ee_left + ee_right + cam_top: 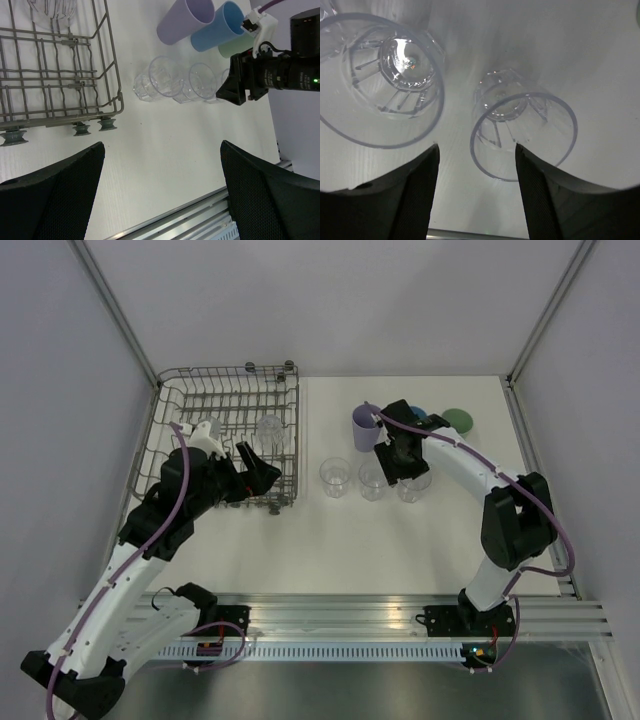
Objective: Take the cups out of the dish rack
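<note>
The grey wire dish rack [165,440] stands at the back left and holds one clear cup [268,430], which also shows in the left wrist view [52,10]. Three clear cups stand in a row on the table [335,477], [372,483], [415,487]. Behind them are the lilac cup [364,428], the blue cup [422,415] and the green cup [459,421]. My left gripper [258,465] is open and empty at the rack's right front corner. My right gripper [403,473] is open just above the right-hand clear cup [522,135], not holding it.
The rack's near wall and rubber feet [82,129] are close to my left fingers. The aluminium rail [330,615] runs along the table's near edge. White walls enclose the table on three sides.
</note>
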Robot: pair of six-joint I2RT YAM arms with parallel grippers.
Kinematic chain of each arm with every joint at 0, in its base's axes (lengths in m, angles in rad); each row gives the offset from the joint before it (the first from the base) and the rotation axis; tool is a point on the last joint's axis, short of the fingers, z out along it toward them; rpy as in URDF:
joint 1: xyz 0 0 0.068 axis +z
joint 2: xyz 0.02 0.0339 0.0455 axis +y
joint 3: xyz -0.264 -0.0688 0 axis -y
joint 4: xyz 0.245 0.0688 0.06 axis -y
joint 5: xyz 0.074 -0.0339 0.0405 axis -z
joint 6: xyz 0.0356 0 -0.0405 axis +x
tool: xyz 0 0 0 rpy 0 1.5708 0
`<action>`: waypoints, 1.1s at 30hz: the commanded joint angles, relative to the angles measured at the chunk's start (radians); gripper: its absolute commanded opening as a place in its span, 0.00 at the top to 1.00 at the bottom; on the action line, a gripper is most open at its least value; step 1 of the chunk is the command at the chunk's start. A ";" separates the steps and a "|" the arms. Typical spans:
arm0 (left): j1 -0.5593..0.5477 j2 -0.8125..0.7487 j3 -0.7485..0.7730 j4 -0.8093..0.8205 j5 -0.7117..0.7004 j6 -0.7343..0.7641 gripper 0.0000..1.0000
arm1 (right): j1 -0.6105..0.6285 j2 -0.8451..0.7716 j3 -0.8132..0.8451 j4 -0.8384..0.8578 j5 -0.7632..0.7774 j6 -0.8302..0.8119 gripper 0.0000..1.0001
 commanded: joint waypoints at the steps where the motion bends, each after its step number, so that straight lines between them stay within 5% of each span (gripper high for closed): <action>1: -0.002 0.025 0.015 -0.013 -0.038 0.048 0.00 | -0.001 -0.098 0.055 -0.021 -0.009 0.004 0.28; 2: -0.002 0.033 0.018 -0.019 -0.077 0.049 0.00 | -0.001 -0.114 0.058 -0.024 -0.016 0.009 0.02; 17: -0.002 0.191 0.094 -0.019 -0.245 0.071 0.00 | -0.002 -0.414 0.119 -0.115 0.076 0.055 0.02; 23: -0.002 0.298 0.150 0.004 -0.346 0.074 0.00 | -0.001 -0.601 0.033 0.055 0.089 0.084 0.02; 33: -0.002 0.540 0.296 0.057 -0.500 0.054 0.00 | -0.001 -1.049 -0.333 0.387 -0.057 0.230 0.02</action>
